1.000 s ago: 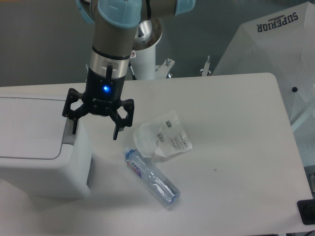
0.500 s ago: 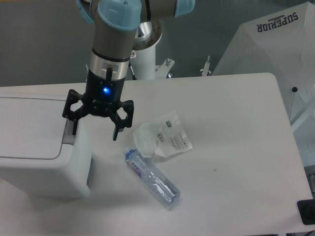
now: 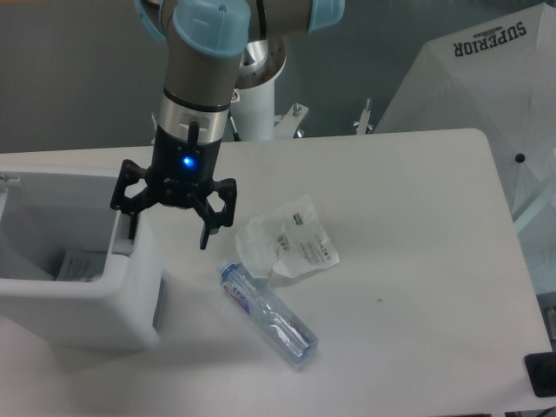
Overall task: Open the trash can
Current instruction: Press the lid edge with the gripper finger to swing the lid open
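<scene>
1. The surface (image 3: 417, 261) carries everything.
2. The bin (image 3: 95, 304), at the near left, gapes: no lid covers it and paper shows inside, so the opening looks done.
3. The claw (image 3: 169, 221) hangs spread and empty at the bin's right rim.
4. A bottle (image 3: 268, 313) and wrapper (image 3: 291, 243) lie right.

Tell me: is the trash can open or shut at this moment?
Open. The trash can shows no lid over its top; the camera sees into its hollow interior, where something pale lies.
</scene>
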You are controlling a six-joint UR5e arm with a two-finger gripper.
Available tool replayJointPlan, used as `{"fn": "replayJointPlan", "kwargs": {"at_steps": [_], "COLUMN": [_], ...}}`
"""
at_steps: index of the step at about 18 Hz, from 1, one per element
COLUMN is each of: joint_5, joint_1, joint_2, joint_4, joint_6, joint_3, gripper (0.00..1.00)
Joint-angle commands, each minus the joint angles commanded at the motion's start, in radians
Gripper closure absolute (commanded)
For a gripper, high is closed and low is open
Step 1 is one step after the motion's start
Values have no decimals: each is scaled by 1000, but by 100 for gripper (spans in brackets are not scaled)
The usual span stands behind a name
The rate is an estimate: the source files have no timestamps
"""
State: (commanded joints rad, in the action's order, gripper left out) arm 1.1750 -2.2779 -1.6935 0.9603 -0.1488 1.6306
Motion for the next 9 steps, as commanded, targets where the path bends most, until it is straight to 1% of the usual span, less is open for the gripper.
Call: {"fn": "replayJointPlan", "kwargs": {"at_steps": [2, 4, 6, 8, 9], "joint_5": [-2, -3, 0, 20, 56], "joint_1": [0, -8, -41, -69, -83], "joint_2": [6, 5, 5, 5, 5], "joint_4": [-6, -41, -70, -71, -69], "joint_6": [-2, -2, -2, -2, -8], "joint_3": [-38, -78, -112, -133, -137], "gripper": [0, 0, 0, 0, 0]}}
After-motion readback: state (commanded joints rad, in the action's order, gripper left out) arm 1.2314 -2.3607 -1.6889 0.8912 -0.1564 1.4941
